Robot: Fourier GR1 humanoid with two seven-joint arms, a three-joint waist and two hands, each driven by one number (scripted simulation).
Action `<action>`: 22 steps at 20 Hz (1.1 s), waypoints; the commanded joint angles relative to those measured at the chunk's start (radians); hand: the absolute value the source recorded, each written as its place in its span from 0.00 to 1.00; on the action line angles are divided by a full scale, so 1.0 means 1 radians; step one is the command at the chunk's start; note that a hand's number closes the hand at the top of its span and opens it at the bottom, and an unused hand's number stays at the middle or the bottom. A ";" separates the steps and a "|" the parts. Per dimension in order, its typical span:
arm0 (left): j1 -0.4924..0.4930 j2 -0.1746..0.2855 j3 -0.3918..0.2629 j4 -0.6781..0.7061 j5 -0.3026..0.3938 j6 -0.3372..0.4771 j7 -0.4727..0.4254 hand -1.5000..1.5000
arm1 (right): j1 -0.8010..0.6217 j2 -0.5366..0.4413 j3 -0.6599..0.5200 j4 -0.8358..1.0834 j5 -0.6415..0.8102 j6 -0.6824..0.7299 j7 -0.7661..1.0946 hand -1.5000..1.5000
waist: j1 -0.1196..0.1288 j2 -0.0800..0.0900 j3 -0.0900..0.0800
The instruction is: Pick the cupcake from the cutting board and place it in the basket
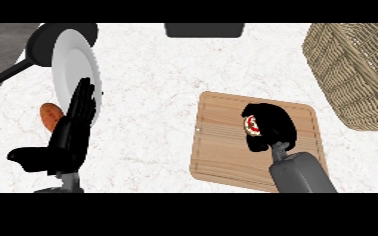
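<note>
Head view:
Right hand (272, 125): fingers curled round the cupcake (252, 125), over the cutting board (221, 155).
Basket (347, 75): upper right, apart from the board.
Left hand (72, 130): resting at left, fingers straight, beside white plate (68, 65).

One cutting board (221, 147), basket (345, 70), cupcake (252, 125), plate (72, 67) each; two hands (left hand (72, 130), right hand (276, 122)).

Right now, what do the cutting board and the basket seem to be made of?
The cutting board looks like pale wood with a matte finish; fine parallel grain lines run across it and a groove follows its edge. The basket seems woven wicker or a similar fibre, tan and dull; interlaced strands show on its wall.
</note>
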 commanded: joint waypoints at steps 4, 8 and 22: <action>-0.029 0.002 0.006 -0.029 -0.012 -0.011 0.059 0.50 | 0.004 -0.022 0.018 0.078 0.055 -0.022 -0.121 1.00 | -0.001 0.000 0.000; -0.044 -0.033 0.018 0.049 -0.028 0.010 -0.024 0.50 | -0.012 -0.018 0.032 0.029 0.096 0.009 -0.103 1.00 | -0.003 0.000 0.000; -0.094 -0.023 -0.051 -0.033 -0.022 -0.034 0.028 0.50 | -0.463 -0.115 -0.573 0.504 0.197 -0.393 0.629 1.00 | 0.138 0.073 0.003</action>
